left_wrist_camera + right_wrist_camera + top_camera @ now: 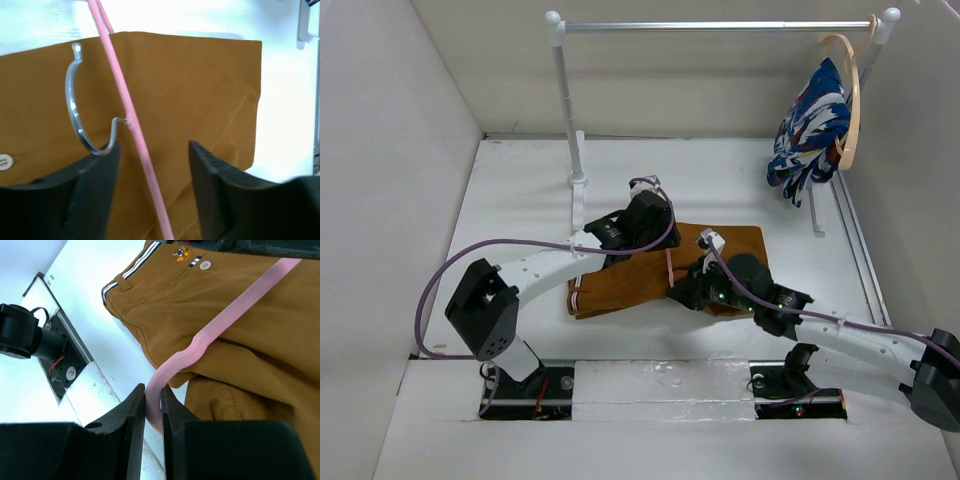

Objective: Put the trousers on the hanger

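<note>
The rust-brown trousers (620, 285) lie folded flat on the white table, the striped waistband (132, 271) towards the near left. The pink hanger (669, 265) lies across them. My left gripper (655, 238) hovers over the trousers (200, 90), open. The hanger's pink wire (131, 125) runs between its jaws without touching them, and the metal hook (75, 110) curves beside the left finger. My right gripper (682, 290) is shut on the pink hanger's bent end (172, 365) at the trousers' (240, 380) near edge, jaws (154, 400) pinching it.
A white clothes rack (720, 26) stands at the back, with a post (570, 120) left of centre. A pale wooden hanger (850, 100) holding a blue, white and red garment (810, 130) hangs at its right end. White walls enclose the table.
</note>
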Tool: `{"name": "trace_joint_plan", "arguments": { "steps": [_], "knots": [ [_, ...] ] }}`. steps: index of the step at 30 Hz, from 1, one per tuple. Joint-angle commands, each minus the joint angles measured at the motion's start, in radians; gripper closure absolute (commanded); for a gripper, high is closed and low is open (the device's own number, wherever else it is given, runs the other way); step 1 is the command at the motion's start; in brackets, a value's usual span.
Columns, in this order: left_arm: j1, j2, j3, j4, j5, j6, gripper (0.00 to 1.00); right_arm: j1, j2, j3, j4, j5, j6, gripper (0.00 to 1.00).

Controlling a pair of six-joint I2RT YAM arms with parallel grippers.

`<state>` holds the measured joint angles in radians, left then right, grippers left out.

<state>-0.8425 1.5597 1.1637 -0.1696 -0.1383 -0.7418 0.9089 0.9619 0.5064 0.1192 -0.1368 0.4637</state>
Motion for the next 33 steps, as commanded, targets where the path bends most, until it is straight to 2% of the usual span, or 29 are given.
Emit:
{"name": "trace_joint_plan", "arguments": {
  "steps": [1, 3, 8, 10, 14, 17, 18, 19, 20, 22, 23, 26, 30, 33],
  "knots": [
    [0.002, -0.052, 0.021, -0.033, -0.029, 0.033, 0.45, -0.018, -0.035, 0.003, 0.065, 0.016, -0.040, 1.00],
    [0.002, -0.052, 0.007, -0.050, -0.021, 0.032, 0.41, -0.018, -0.031, 0.006, 0.071, 0.013, -0.045, 1.00],
    [0.002, -0.047, -0.041, -0.024, -0.009, 0.015, 0.42, -0.027, -0.012, 0.015, 0.096, -0.007, -0.057, 1.00],
    [-0.007, -0.011, -0.030, -0.007, -0.009, 0.013, 0.45, -0.027, 0.001, 0.021, 0.091, -0.020, -0.060, 1.00],
    [-0.007, 0.042, 0.001, 0.039, -0.007, 0.009, 0.59, -0.027, 0.001, 0.011, 0.086, -0.024, -0.056, 1.00],
    [-0.007, 0.057, 0.016, 0.056, -0.021, 0.005, 0.86, -0.027, -0.017, -0.005, 0.066, -0.015, -0.048, 0.99],
    [-0.007, 0.054, 0.013, 0.064, -0.021, 0.007, 1.00, -0.037, -0.020, -0.009, 0.056, -0.014, -0.045, 0.95],
    [0.002, 0.045, 0.010, 0.071, -0.023, 0.009, 1.00, -0.038, -0.025, -0.011, 0.028, -0.014, -0.040, 0.89],
    [0.002, 0.037, 0.007, 0.081, -0.026, 0.007, 1.00, -0.038, -0.029, -0.012, 0.022, -0.015, -0.039, 0.70],
    [0.002, 0.007, -0.005, 0.085, -0.030, 0.009, 1.00, -0.048, -0.031, -0.009, 0.007, -0.024, -0.037, 0.50],
    [0.002, -0.006, -0.012, 0.088, -0.044, 0.007, 1.00, -0.067, -0.025, -0.005, -0.001, -0.036, -0.039, 0.36],
    [0.002, -0.055, -0.033, 0.081, -0.050, -0.019, 1.00, -0.100, 0.009, 0.041, -0.024, -0.092, -0.045, 0.24],
    [-0.023, -0.104, -0.053, 0.067, -0.087, -0.071, 1.00, -0.110, 0.076, 0.127, -0.047, -0.081, -0.048, 0.21],
    [-0.049, -0.139, -0.055, 0.065, -0.115, -0.108, 1.00, -0.110, 0.154, 0.152, 0.035, -0.095, -0.011, 0.21]
  ]
}}
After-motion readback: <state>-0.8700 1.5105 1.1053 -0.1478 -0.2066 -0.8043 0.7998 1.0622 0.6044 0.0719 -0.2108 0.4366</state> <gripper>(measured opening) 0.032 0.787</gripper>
